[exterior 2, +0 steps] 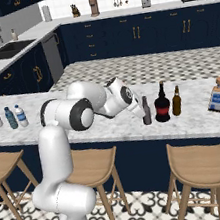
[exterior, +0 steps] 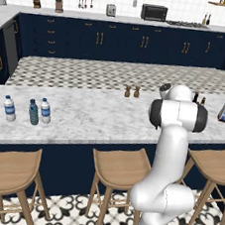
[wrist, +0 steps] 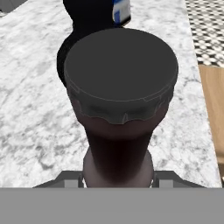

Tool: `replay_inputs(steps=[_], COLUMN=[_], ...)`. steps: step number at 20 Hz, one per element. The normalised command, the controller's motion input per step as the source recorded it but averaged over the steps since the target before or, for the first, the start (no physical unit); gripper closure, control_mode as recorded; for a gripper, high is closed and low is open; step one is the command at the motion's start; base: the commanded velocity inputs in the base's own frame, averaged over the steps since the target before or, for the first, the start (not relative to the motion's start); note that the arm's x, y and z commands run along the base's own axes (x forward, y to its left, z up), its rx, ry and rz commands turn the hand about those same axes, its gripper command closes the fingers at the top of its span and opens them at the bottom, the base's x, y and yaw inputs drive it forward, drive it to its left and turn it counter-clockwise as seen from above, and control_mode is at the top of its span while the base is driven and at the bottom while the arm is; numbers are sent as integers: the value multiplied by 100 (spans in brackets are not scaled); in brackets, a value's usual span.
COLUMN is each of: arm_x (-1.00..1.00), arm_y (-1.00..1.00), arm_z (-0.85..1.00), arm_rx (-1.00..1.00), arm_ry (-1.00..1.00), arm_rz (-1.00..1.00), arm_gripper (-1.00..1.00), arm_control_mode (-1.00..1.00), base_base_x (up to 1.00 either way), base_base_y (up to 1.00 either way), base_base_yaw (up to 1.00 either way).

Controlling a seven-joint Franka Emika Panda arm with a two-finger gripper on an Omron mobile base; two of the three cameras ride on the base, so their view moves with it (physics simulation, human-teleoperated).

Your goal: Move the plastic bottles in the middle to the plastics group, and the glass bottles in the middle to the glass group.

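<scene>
A slim dark brown long-necked bottle (exterior 2: 147, 115) stands on the marble counter (exterior 2: 110, 127), and my gripper's fingers are around its body. In the hand view its crimped cap (wrist: 120, 74) looms close, with the body between my gripper's (wrist: 118, 178) two finger pads. Just right of it stands the fat black bottle with a red label (exterior 2: 162, 105), then the amber-brown beer bottle (exterior 2: 176, 101) and the square clear flask (exterior 2: 217, 95). Far left, two clear plastic bottles (exterior: 9, 108) (exterior: 45, 111) flank a teal one (exterior: 33, 112).
Two small brown shakers (exterior: 127, 91) stand at the counter's far edge. Wooden stools (exterior 2: 201, 165) line the near side below the counter. Beyond the counter lie a tiled floor and dark cabinets, with a sink (exterior 2: 5, 50) to the left.
</scene>
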Motion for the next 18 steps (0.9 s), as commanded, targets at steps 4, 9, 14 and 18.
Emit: replay_inputs(steps=[4, 9, 14, 18], arm_x=[0, 0, 0, 0], arm_y=[0, 0, 0, 0], arm_z=[-13, 0, 0, 0], arm_rx=[0, 0, 0, 0], arm_ry=[0, 0, 0, 0], arm_rz=[0, 0, 0, 0], arm_gripper=[100, -100, -100, -100], arm_control_mode=[-100, -100, -100, -100], base_base_x=[0, 0, 0, 0], base_base_y=[0, 0, 0, 0], base_base_yaw=[0, 0, 0, 0])
